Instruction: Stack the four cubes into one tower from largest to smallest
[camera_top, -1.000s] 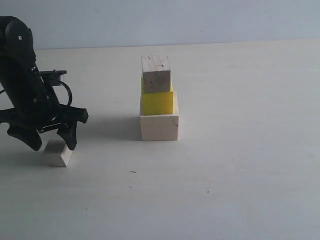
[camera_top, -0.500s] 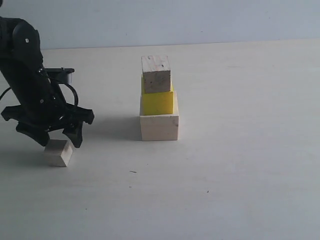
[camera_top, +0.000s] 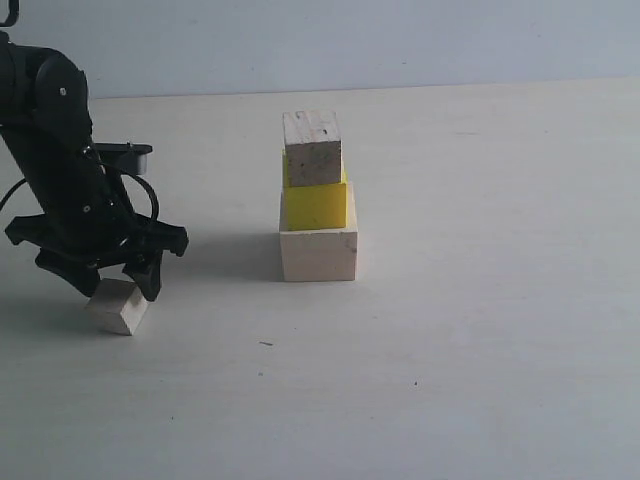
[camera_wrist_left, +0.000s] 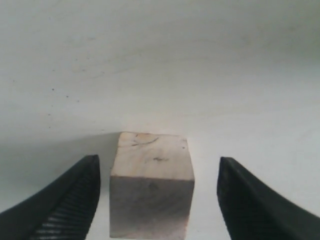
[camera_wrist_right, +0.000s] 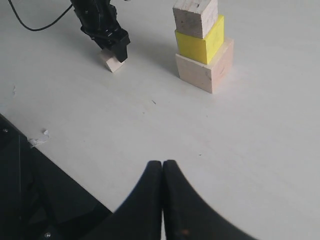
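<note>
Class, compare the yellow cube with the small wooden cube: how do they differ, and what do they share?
The yellow cube is bright yellow, the small wooden cube pale wood. The yellow cube is larger than the small one. The yellow cube sits within the tower; the small one rests on the table. Both are cubes.

A pale tabletop (camera_top: 480, 350), with a few dark specks (camera_top: 265, 344), meets a grey-blue wall (camera_top: 400, 40).

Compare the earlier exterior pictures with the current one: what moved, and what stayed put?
The left gripper drifted a little to the right in the exterior view. Its jaws now stand open on either side of the small cube without gripping it. Nothing was picked up or released. The small cube and the three-cube stack kept their places.
</note>
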